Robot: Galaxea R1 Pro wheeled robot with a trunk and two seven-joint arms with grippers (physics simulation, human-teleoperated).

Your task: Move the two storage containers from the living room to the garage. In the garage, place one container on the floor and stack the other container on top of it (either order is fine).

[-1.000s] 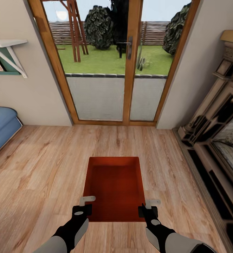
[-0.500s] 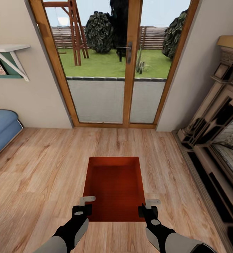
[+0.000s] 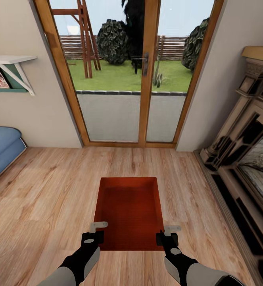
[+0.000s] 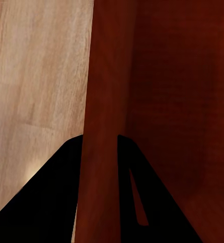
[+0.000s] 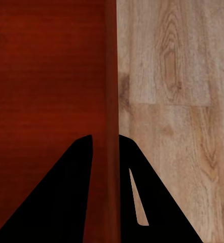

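My left gripper [image 3: 95, 234] and right gripper [image 3: 166, 235] each pinch a side wall of the orange-red storage container [image 3: 130, 212], above wood floor [image 3: 48, 190].

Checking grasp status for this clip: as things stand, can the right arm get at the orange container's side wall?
Yes, apparently: the right gripper already straddles the storage container wall, a finger on each side, nothing between.
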